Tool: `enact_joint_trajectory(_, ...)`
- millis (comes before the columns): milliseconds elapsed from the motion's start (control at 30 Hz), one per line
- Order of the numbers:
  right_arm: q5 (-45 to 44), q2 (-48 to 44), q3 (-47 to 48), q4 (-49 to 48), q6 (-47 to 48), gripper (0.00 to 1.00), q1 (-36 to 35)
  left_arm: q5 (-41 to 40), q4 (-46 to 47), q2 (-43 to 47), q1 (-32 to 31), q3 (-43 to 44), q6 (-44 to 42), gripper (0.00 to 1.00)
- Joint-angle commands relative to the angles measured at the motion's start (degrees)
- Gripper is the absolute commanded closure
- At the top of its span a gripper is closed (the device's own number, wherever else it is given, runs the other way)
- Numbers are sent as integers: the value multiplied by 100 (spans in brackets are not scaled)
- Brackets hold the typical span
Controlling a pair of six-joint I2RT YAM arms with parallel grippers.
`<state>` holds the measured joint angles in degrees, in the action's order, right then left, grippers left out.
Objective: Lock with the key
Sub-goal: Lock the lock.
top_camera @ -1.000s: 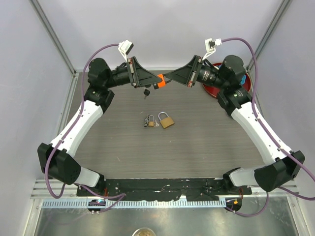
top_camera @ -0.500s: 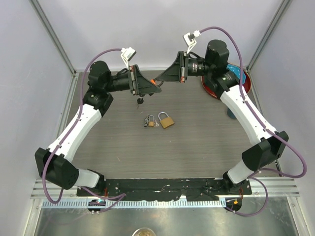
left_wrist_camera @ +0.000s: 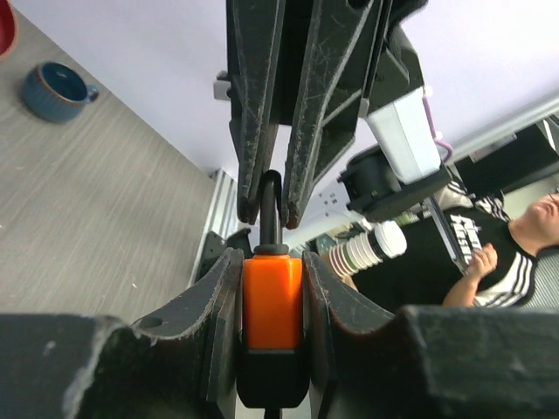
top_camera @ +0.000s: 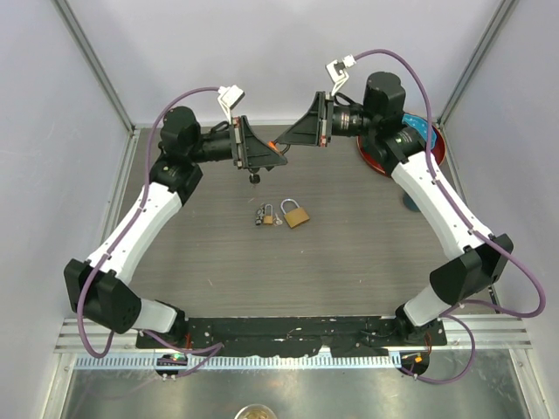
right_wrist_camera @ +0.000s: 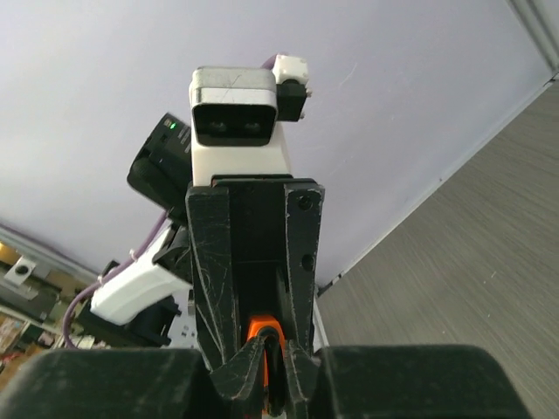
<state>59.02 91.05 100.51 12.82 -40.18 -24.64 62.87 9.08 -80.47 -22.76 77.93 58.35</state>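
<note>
An orange padlock [top_camera: 279, 143] hangs in the air between both grippers above the table's far side. My left gripper [top_camera: 278, 158] is shut on its orange body [left_wrist_camera: 272, 301]. My right gripper [top_camera: 289, 143] faces it and is opening around the black shackle [left_wrist_camera: 272, 199], which also shows in the right wrist view [right_wrist_camera: 274, 371]. A small dark key [top_camera: 254, 177] hangs below the left gripper. A brass padlock [top_camera: 295, 215] and a bunch of keys [top_camera: 265, 216] lie on the table, apart from both grippers.
A red plate [top_camera: 439, 147] sits at the back right corner behind the right arm. A blue cup [left_wrist_camera: 54, 90] stands on the table near it. Grey walls and metal frame posts [top_camera: 96, 65] close in the back and sides.
The right arm shifted left, and its gripper began to open around the padlock's shackle. The left gripper shifted slightly, and the hanging key swung a little to the right.
</note>
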Motion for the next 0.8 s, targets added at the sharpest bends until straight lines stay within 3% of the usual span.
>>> enact_joint_trajectory(0,-918,-473,-540,-1509,-806,76,-66,-661,129,417,-70,170,-104,100)
enact_joint_trajectory(133,-1208,-693,-944,-1756,-912,58,-233,-1163,436,488,-70,100,-25,100)
enact_joint_trajectory(233,-1401,-720,-1033,-1888,-982,57,-391,-1207,629,418,-70,117,89,100)
enact_joint_trajectory(467,-1806,-720,-1192,-2485,-1387,64,-462,-1110,656,400,-70,100,133,100)
enact_joint_trajectory(567,-1746,-597,-1078,-2469,-1404,83,-497,-1154,665,444,-70,38,124,100)
enact_joint_trajectory(600,-1728,-588,-1025,-2451,-1396,97,-515,-1172,656,461,-70,29,116,100)
enact_joint_trajectory(633,-1736,-571,-1007,-2407,-1361,99,-515,-1181,656,462,-70,20,107,100)
enact_joint_trajectory(733,-1701,-562,-832,-1926,-984,98,-515,-1172,402,470,-70,64,-130,82)
enact_joint_trajectory(767,-1675,-544,-770,-1758,-826,99,-498,-1198,1,488,-62,125,-261,69)
